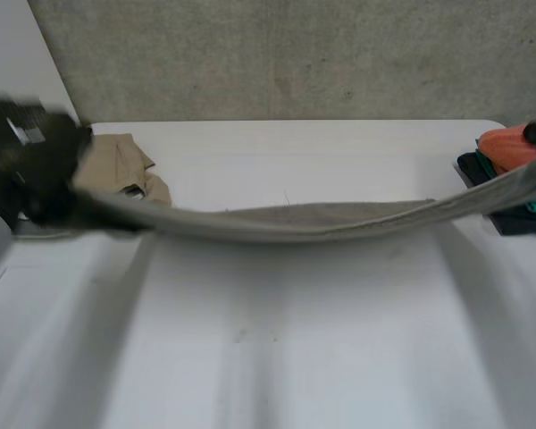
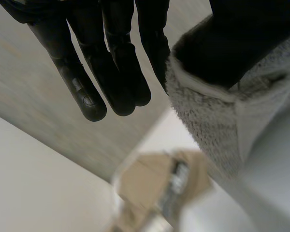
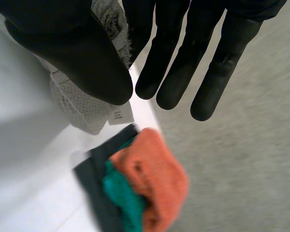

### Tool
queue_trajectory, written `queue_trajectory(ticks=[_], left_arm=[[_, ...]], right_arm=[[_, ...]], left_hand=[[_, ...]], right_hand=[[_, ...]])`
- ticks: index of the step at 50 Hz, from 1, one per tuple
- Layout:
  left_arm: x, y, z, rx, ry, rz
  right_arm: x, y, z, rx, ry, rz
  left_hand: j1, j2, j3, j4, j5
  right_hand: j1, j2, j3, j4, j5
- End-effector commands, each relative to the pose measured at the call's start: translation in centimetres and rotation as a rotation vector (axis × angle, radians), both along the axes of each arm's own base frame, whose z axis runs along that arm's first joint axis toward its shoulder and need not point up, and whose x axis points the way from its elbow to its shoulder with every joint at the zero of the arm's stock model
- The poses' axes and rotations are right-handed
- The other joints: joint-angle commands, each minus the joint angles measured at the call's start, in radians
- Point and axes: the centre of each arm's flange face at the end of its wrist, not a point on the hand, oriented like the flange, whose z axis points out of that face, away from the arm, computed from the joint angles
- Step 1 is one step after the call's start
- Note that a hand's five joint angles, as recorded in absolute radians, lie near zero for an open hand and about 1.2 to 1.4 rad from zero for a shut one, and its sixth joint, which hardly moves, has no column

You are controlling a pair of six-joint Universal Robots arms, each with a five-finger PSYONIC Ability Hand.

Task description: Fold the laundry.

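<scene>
Across the white worktop (image 1: 277, 357), a long grey towel (image 1: 322, 219) hangs stretched between the robot's two hands. It sags gently in the middle, and I cannot tell whether its lowest part brushes the surface. Each hand holds one end, probably to pull the cloth out to full length before it is laid down for a first fold.

The left hand (image 2: 111, 63) pins its end of the towel with the thumb, while the fingers point straight out, clear of the cloth. The right hand (image 3: 77, 53) does the same at the opposite end: thumb pressed over the towel, fingers straight and slightly apart.

A crumpled beige garment (image 1: 121, 165) lies at the far left of the worktop, just beside the left hand. A stack of folded clothes (image 1: 509, 147), orange over teal and dark, sits at the far right edge near the right hand. Both are close to the towel's ends and could be covered if it is lowered at full stretch.

A small white label (image 3: 120, 115) hangs from the towel just below the right thumb.
</scene>
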Motion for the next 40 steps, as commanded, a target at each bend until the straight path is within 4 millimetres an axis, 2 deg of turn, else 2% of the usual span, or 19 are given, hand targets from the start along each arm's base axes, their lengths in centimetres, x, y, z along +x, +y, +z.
queue_trajectory(ticks=[1, 5, 11, 13, 16, 17, 19, 23, 24, 26, 27, 28, 30, 31, 32, 34, 36, 39, 40], left_arm=[[-0.2, 0.3, 4.7, -0.112, 0.031, -0.044], [-1.3, -1.4, 2.4, -0.048, -0.098, -0.09], [-2.9, -6.0, -4.5, 0.131, -0.27, -0.111], [-3.0, -8.7, -7.0, 0.172, -0.284, -0.088], [-2.9, -11.8, -9.2, 0.174, -0.287, -0.054], [-2.8, -13.6, -10.0, 0.155, -0.279, -0.035], [-3.1, -15.5, -10.7, 0.123, -0.268, -0.024], [-4.6, -19.9, -8.8, -0.094, -0.223, -0.006], [-5.1, -21.4, -7.0, -0.222, -0.193, 0.003], [-6.0, -22.8, -3.9, -0.4, -0.141, 0.009], [-6.4, -23.4, -1.0, -0.556, -0.09, 0.007], [-6.6, -23.5, 0.6, -0.636, -0.062, 0.007], [-6.8, -23.5, 2.5, -0.74, -0.015, 0.011], [-6.8, -23.4, 3.3, -0.782, 0.009, 0.013], [-6.7, -23.0, 5.1, -0.859, 0.081, 0.009], [-6.3, -22.4, 6.5, -0.884, 0.139, 0.002], [-6.0, -22.1, 6.9, -0.872, 0.178, 0.001], [-5.9, -21.7, 5.3, -0.788, 0.217, -0.016], [-5.8, -21.6, 4.7, -0.767, 0.218, -0.019]], right_arm=[[0.1, 1.6, 4.6, -0.1, 0.014, 0.011], [-0.1, 0.5, 4.1, -0.082, 0.026, 0.004], [0.6, -4.0, -1.1, 0.094, 0.035, 0.009], [1.6, -5.3, -3.3, 0.151, 0.047, 0.004], [3.2, -7.5, -5.4, 0.138, 0.078, -0.031], [3.5, -8.2, -5.9, 0.125, 0.084, -0.043], [4.2, -9.6, -6.8, 0.084, 0.087, -0.058], [6.0, -13.3, -6.5, -0.112, 0.045, -0.07], [6.6, -14.8, -5.3, -0.238, 0.006, -0.068], [7.3, -16.3, -2.7, -0.437, -0.068, -0.065], [7.5, -16.6, -1.6, -0.507, -0.1, -0.063], [7.9, -17.1, 0.6, -0.654, -0.169, -0.054], [8.0, -17.0, 3.0, -0.793, -0.244, -0.044], [8.1, -16.7, 5.1, -0.899, -0.303, -0.029], [8.0, -16.4, 6.1, -0.944, -0.329, -0.023], [7.9, -15.7, 7.4, -0.982, -0.385, -0.004], [7.8, -15.6, 7.4, -0.969, -0.405, 0.002], [7.8, -15.6, 6.4, -0.903, -0.421, 0.009], [7.8, -15.7, 5.1, -0.844, -0.413, 0.008]], left_hand=[[0.239, 0.199, 0.204, 0.199, 0.246], [0.239, 0.199, 0.204, 0.199, 0.246], [0.239, 0.199, 0.204, 0.199, 0.246], [0.239, 0.199, 0.204, 0.199, 0.246], [0.239, 0.199, 0.204, 0.199, 0.246], [0.239, 0.199, 0.204, 0.199, 0.246], [0.239, 0.199, 0.204, 0.199, 0.246], [0.239, 0.199, 0.204, 0.199, 0.246], [0.239, 0.199, 0.204, 0.199, 0.246], [0.239, 0.199, 0.204, 0.199, 0.246], [0.239, 0.199, 0.204, 0.199, 0.246], [0.239, 0.199, 0.204, 0.199, 0.246], [0.239, 0.199, 0.204, 0.199, 0.246], [0.239, 0.199, 0.204, 0.199, 0.246], [0.239, 0.199, 0.204, 0.199, 0.246], [0.239, 0.199, 0.204, 0.199, 0.246], [0.239, 0.199, 0.204, 0.199, 0.246], [0.239, 0.199, 0.204, 0.199, 0.246], [0.239, 0.199, 0.204, 0.199, 0.246]], right_hand=[[0.257, 0.214, 0.202, 0.196, 0.195], [0.257, 0.214, 0.202, 0.196, 0.195], [0.257, 0.214, 0.202, 0.196, 0.195], [0.257, 0.214, 0.202, 0.196, 0.195], [0.257, 0.214, 0.202, 0.196, 0.195], [0.257, 0.214, 0.202, 0.196, 0.195], [0.257, 0.214, 0.202, 0.196, 0.195], [0.257, 0.214, 0.202, 0.196, 0.195], [0.257, 0.214, 0.202, 0.196, 0.195], [0.257, 0.214, 0.202, 0.196, 0.195], [0.257, 0.214, 0.202, 0.196, 0.195], [0.257, 0.214, 0.202, 0.196, 0.195], [0.257, 0.214, 0.202, 0.196, 0.195], [0.257, 0.214, 0.202, 0.196, 0.195], [0.257, 0.214, 0.202, 0.196, 0.195], [0.257, 0.214, 0.202, 0.196, 0.195], [0.257, 0.214, 0.202, 0.196, 0.195], [0.257, 0.214, 0.202, 0.196, 0.195], [0.257, 0.214, 0.202, 0.196, 0.195]])
